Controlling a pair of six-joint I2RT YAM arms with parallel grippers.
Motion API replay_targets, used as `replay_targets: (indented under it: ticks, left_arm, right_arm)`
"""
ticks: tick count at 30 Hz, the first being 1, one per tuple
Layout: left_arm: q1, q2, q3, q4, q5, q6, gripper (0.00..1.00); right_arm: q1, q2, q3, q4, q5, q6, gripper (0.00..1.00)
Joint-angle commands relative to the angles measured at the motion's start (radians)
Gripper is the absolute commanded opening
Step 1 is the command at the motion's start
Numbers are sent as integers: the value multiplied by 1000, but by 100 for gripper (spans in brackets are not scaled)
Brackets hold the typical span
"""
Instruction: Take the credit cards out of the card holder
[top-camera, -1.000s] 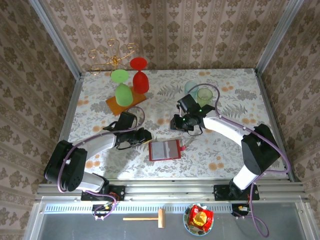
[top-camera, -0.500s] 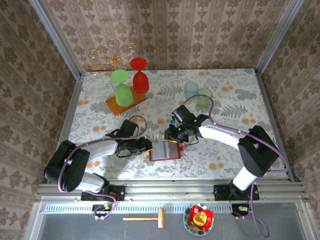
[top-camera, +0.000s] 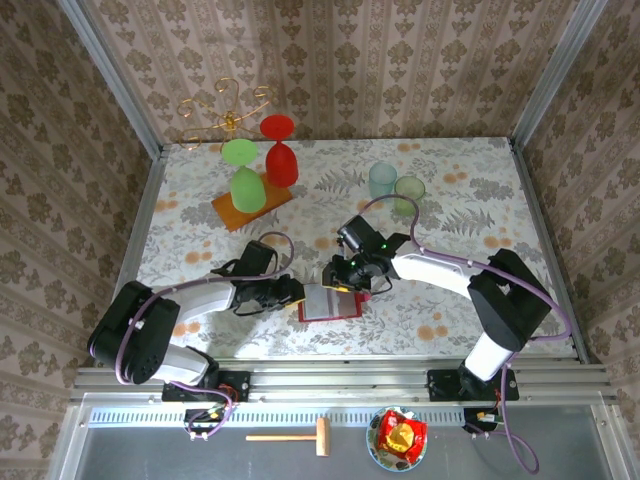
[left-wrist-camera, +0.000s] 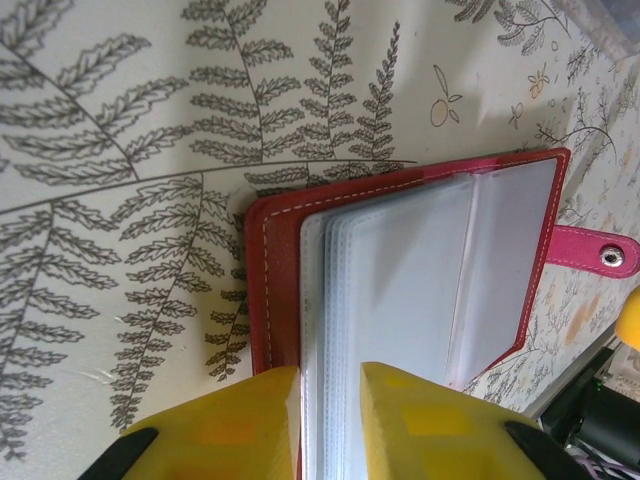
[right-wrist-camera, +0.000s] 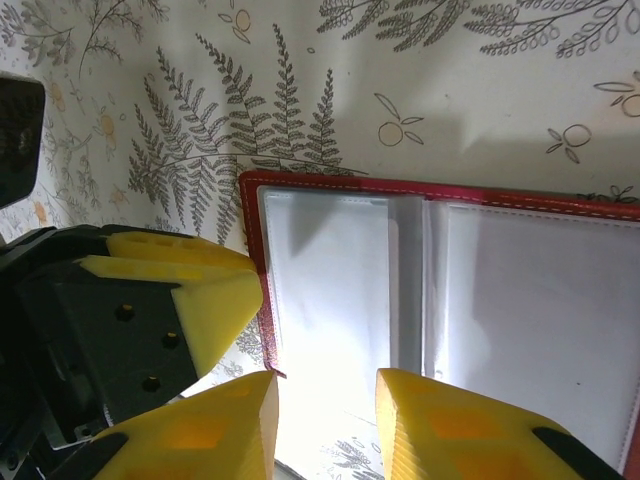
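Note:
The red card holder (top-camera: 335, 303) lies open and flat on the patterned table, its greyish clear pockets facing up (left-wrist-camera: 400, 270) (right-wrist-camera: 500, 290). I can make out no credit cards in the pockets. My left gripper (top-camera: 292, 291) is at the holder's left edge. Its jaws stand narrowly open (left-wrist-camera: 330, 385), one fingertip over the red cover, the other over the pockets, with the pocket edges between them. My right gripper (top-camera: 347, 278) hangs open over the holder's far left part (right-wrist-camera: 327, 400), with nothing between its fingers. The left gripper's yellow fingers (right-wrist-camera: 195, 290) sit just beside it.
The holder's red tab (left-wrist-camera: 600, 255) sticks out on its right side. Green and red wine glasses stand on an orange board (top-camera: 250, 203) at the back left, next to a gold rack (top-camera: 225, 110). Two clear cups (top-camera: 395, 185) stand at the back right.
Both grippers have closed in on the holder. The left one moved nearer to reach its left edge, while the right one came forward and left from the cups' side to its far edge.

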Motion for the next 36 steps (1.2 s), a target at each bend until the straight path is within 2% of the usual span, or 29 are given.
replay_targets:
  ticks: [1,16,29,36]
  left_arm:
    - [-3,4,-13,10,-7,-11,19]
    - [-3,16,-16,-9,-14,-2,9]
    - [-2,31,-13,-12,-14,1,9]
    - [-3,33,-15,-11,-13,4,9]
  right_arm:
    - [12,28,-16,26,-35,21,31]
    - [31,92,-16,70,-73,38,28]
    - [41,148,16,69,-109,29,29]
    - [42,169,28,31,-88,13,29]
